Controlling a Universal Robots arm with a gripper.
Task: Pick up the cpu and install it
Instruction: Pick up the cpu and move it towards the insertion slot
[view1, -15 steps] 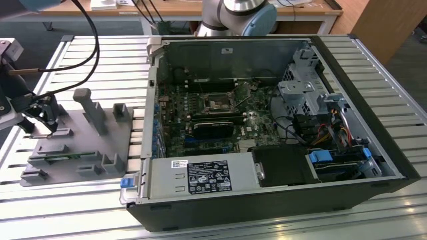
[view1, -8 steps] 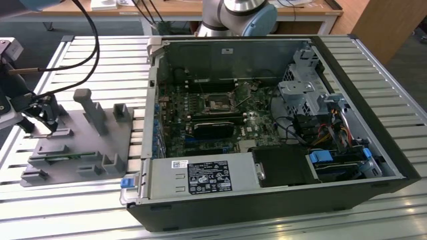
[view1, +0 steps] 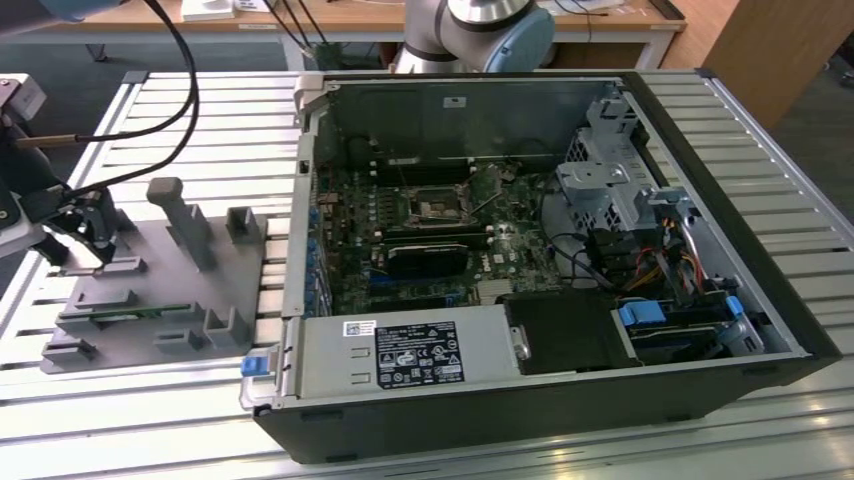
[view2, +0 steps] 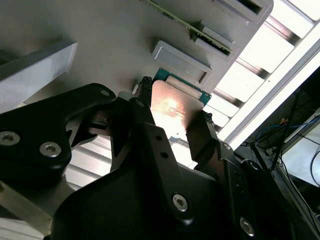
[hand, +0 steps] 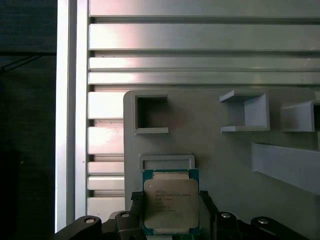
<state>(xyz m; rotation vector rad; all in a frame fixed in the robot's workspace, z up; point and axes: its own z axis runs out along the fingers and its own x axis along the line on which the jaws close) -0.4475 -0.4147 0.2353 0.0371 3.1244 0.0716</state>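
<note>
**Chip in the jaws over the grey fixture plate**

Standing by the slatted metal worktop (view1: 774, 160), I see the arm (view1: 487, 35) reaching to the grey fixture plate (view1: 147, 300), which lies to the exterior view's left of the open computer case (view1: 467, 425). The jaws sit low over that plate, well apart from the case.

In both wrist views the cpu (hand: 170, 207) (view2: 175, 110) lies between the two black fingers (hand: 136, 200), which press against its opposite edges, so the jaws are closed narrow on the chip. Its silver lid faces up with a green rim around it. The chip is just beside a small rectangular pocket (hand: 167, 162) moulded into the plate. I cannot tell whether it is lifted off the plate or resting on it.

As for writing, the lid carries a few lines of fine dark print. A large black label (view1: 420, 355) crowded with small white text and marks sits on the grey box at the near end of the case, with a smaller barcode sticker (view1: 358, 328) next to it.

A thin green memory stick (view1: 120, 315) stands on edge in another slot of the plate. Inside the case, the socket (view1: 434, 205) on the board sits bare
</note>
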